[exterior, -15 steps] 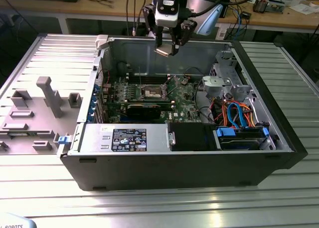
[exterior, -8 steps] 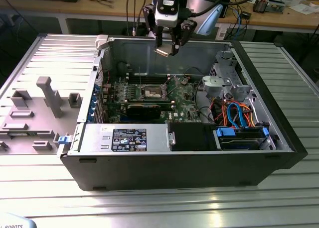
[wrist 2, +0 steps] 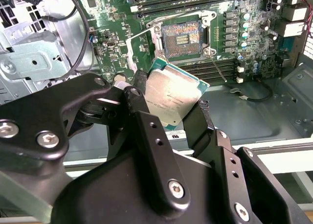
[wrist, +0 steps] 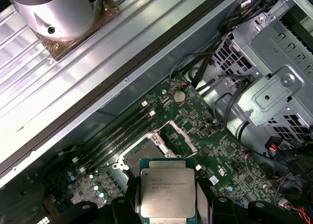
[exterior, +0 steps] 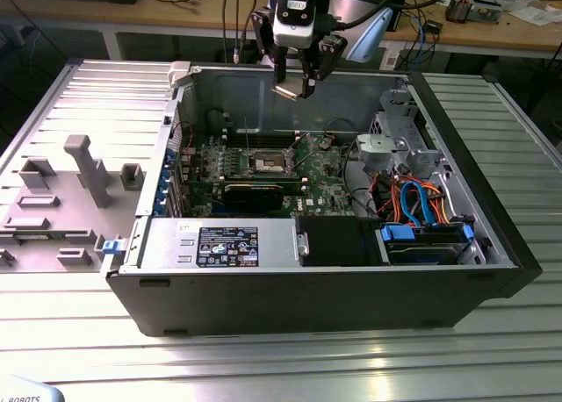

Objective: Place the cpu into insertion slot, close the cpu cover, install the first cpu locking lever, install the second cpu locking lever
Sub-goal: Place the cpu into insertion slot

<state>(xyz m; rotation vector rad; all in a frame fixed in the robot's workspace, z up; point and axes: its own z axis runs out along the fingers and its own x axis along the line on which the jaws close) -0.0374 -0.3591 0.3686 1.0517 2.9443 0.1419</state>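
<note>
My gripper (exterior: 292,86) hangs above the open computer case, shut on the cpu (exterior: 285,92), a small square chip with a silver-grey top. In both wrist views the cpu (wrist 2: 171,99) (wrist: 167,192) sits between the two black fingers (wrist 2: 142,116), held by its opposite edges. The insertion slot (exterior: 268,163) (wrist 2: 183,37) (wrist: 139,154) lies on the green motherboard (exterior: 325,187) below and stands open, its dark centre exposed. The cpu cover (wrist 2: 129,53) is swung up beside the slot. A thin locking lever (wrist 2: 217,67) stands free next to it.
The black case (exterior: 316,297) lies on a ribbed metal table (exterior: 281,358). A metal drive cage (exterior: 395,143) and blue and orange cables (exterior: 421,204) are at the exterior view's right. The power supply (exterior: 219,244) sits at the front, and a grey fixture plate (exterior: 70,183) at the left.
</note>
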